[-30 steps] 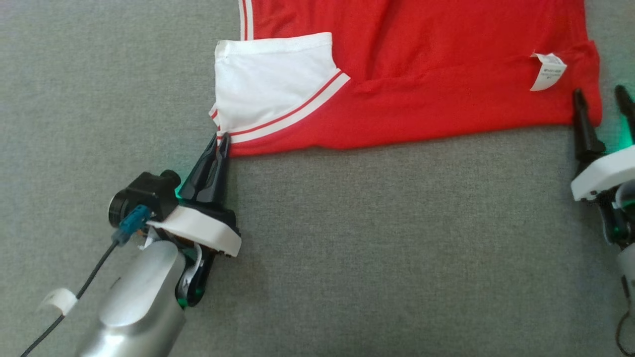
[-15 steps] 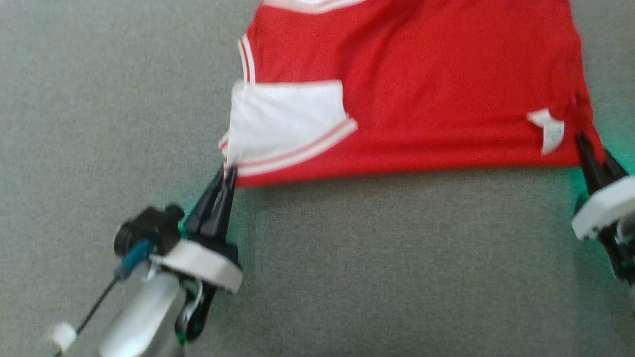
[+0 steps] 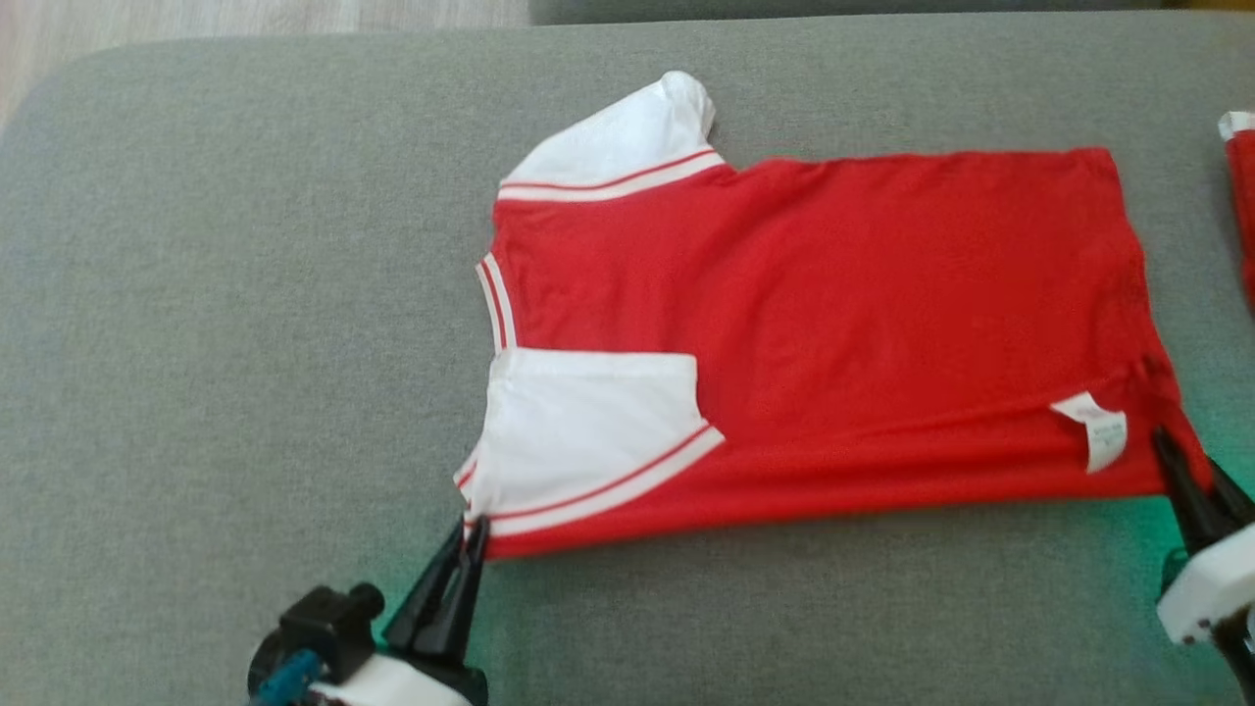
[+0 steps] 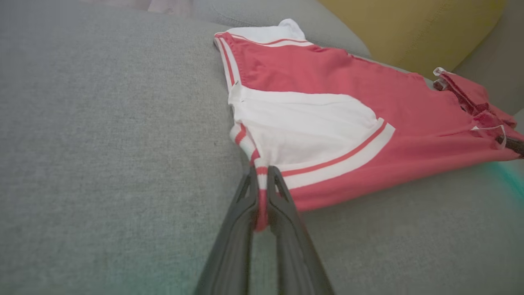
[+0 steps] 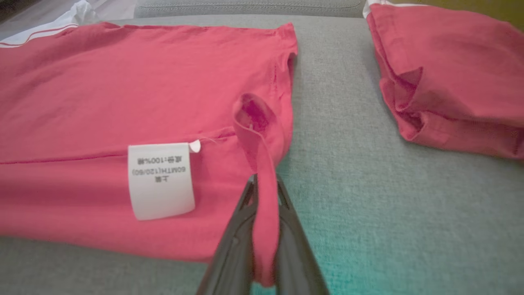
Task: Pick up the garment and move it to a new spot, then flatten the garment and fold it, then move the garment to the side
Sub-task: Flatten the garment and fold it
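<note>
A red garment (image 3: 833, 314) with white sleeves and striped trim lies spread on the grey cushion (image 3: 245, 294), folded lengthwise, its white care label (image 3: 1098, 431) facing up near the right hem. My left gripper (image 3: 471, 534) is shut on the striped sleeve corner (image 4: 260, 180) at the garment's near left. My right gripper (image 3: 1177, 461) is shut on the red hem corner (image 5: 262, 172) at the near right, and a strip of fabric runs down between its fingers (image 5: 235, 237).
A second red garment (image 5: 446, 73) lies folded on the cushion to the right, also at the head view's right edge (image 3: 1243, 196). A yellow cushion (image 4: 409, 28) stands behind. Pale floor (image 3: 196, 20) shows past the cushion's far left edge.
The head camera has tilted up, so the whole garment and the cushion's far edge now show. The right gripper went from open beside the hem to shut on it. The left stays clamped.
</note>
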### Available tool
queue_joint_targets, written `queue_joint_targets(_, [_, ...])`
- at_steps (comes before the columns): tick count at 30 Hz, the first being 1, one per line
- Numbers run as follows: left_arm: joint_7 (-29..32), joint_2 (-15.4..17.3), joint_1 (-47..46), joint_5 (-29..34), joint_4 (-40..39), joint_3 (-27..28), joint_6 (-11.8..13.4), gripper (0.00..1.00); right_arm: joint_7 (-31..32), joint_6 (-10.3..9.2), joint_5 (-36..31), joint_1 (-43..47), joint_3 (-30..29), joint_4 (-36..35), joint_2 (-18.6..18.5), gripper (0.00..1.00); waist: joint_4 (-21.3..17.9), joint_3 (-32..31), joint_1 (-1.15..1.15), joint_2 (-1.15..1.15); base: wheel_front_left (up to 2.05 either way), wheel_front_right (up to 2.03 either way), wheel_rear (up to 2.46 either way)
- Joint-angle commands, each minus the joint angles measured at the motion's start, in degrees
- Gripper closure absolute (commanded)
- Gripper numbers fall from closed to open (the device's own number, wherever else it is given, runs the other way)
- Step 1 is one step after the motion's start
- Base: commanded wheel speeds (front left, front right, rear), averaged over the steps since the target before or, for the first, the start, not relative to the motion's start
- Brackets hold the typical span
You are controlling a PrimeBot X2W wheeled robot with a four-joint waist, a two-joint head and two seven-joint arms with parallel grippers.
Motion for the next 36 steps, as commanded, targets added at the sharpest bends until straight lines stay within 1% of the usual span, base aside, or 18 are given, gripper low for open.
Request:
queue_joint_targets(1, [0.4,1.96,0.01,-0.58,-1.98,1.87,0.8,1.0,0.25,-0.05,-0.49,0.98,-1.0,-1.93,-2.1,1.0,-0.09,-0.04,0.01,-0.01,0.0,0.0,0.0])
queue_joint_targets(4, [2.14,2.51,1.47,-0.98,-3.76,1.11,1.28,1.0,1.69,-0.05,-1.63,3.26,-2.76,-3.95,-1.35,1.0,-0.2,-0.07,0.01,-0.01,0.0,0.0,0.0])
queue_joint_targets(5, [2.41,2.61,1.45,-0.98,-3.96,1.07,1.4,1.0,2.15,-0.05,-2.01,3.56,-2.99,-4.32,-1.19,0.94,-0.19,-0.07,0.01,-0.01,0.0,0.0,0.0])
queue_joint_targets(6, [2.68,2.69,1.29,-0.97,-4.04,1.04,1.48,1.0,2.63,-0.05,-2.25,3.78,-3.18,-4.67,-0.97,0.24,-0.18,-0.07,0.01,-0.01,0.0,0.0,0.0])
queue_joint_targets(7, [2.88,2.72,0.95,-0.94,-4.06,1.06,1.53,0.98,3.0,-0.05,-2.35,3.95,-3.31,-5.09,-0.7,0.0,-0.15,-0.04,0.01,-0.01,0.0,0.0,0.0])
queue_joint_targets(8, [3.03,2.77,0.47,-0.78,-4.02,1.0,1.48,0.6,3.23,-0.05,-2.39,4.04,-3.48,-5.55,-0.42,0.0,-0.11,-0.01,0.01,-0.01,0.0,0.0,0.0])
queue_joint_targets(9, [3.22,2.85,-0.13,-0.47,-3.88,0.88,1.45,0.05,3.4,-0.05,-2.39,4.07,-3.64,-6.09,-0.15,0.0,-0.09,0.08,0.01,-0.01,0.0,0.0,0.0])
queue_joint_targets(10, [3.41,2.96,-0.84,-0.09,-3.77,0.79,1.45,0.0,3.5,-0.05,-2.35,4.05,-3.82,-6.74,0.07,0.0,-0.11,0.24,0.01,-0.01,0.0,0.0,0.0])
queue_joint_targets(14, [4.15,4.19,-4.62,0.99,-5.1,1.45,1.01,0.0,3.42,-0.05,-2.4,3.83,-5.49,-10.09,0.18,0.0,-0.35,1.61,0.01,-0.01,0.0,0.0,0.0])
queue_joint_targets(18, [5.62,7.65,-12.33,2.92,-7.65,3.89,-0.03,0.0,2.85,-0.05,-2.99,2.86,-7.53,-13.87,-0.16,0.0,-0.63,4.59,0.01,-0.01,0.0,0.0,0.0])
queue_joint_targets(20, [7.48,9.31,-18.22,3.48,-8.74,4.85,-1.93,0.0,2.67,-0.05,-3.52,1.9,-8.0,-15.27,-0.36,0.0,-0.79,6.59,0.01,-0.01,0.0,0.0,0.0])
queue_joint_targets(22, [9.98,10.95,-24.74,3.54,-8.47,5.63,-4.62,0.0,2.74,-0.05,-4.1,0.6,-7.96,-16.65,-0.26,0.0,-1.27,8.77,0.01,-0.01,0.0,0.0,0.0])
queue_joint_targets(23, [11.4,11.45,-28.13,3.18,-7.77,5.98,-6.09,0.0,2.83,-0.05,-4.5,-0.16,-7.78,-17.37,-0.09,0.0,-1.58,9.84,0.01,-0.01,0.0,0.0,0.0])
queue_joint_targets(24, [14.44,11.87,-34.71,1.6,-5.67,6.42,-8.86,0.0,3.05,-0.05,-5.1,-1.74,-7.24,-18.5,0.18,0.0,-2.46,12.1,0.01,-0.01,0.0,0.0,0.0])
queue_joint_targets(27, [19.9,12.41,-43.92,-1.14,-1.26,5.22,-11.35,0.0,3.32,-0.05,-5.65,-4.13,-6.31,-19.58,0.37,0.0,-3.89,15.45,0.01,-0.01,0.0,0.0,0.0])
queue_joint_targets(32, [26.54,13.04,-55.0,-6.51,5.79,0.71,-12.21,0.0,3.1,-0.05,-6.15,-7.45,-5.04,-19.8,0.75,0.0,-6.25,19.42,0.01,-0.01,0.0,0.0,0.0])
queue_joint_targets(35, [28.86,14.1,-58.63,-11.07,8.03,-3.48,-12.24,0.0,2.26,-0.05,-6.07,-8.69,-4.59,-18.77,0.9,0.0,-7.23,20.77,0.01,-0.01,0.0,0.0,0.0])
queue_joint_targets(36, [28.86,14.1,-58.63,-11.07,8.03,-3.48,-12.24,0.0,2.26,-0.05,-6.07,-8.69,-4.59,-18.77,0.9,0.0,-7.23,20.77,0.01,-0.01,0.0,0.0,0.0])
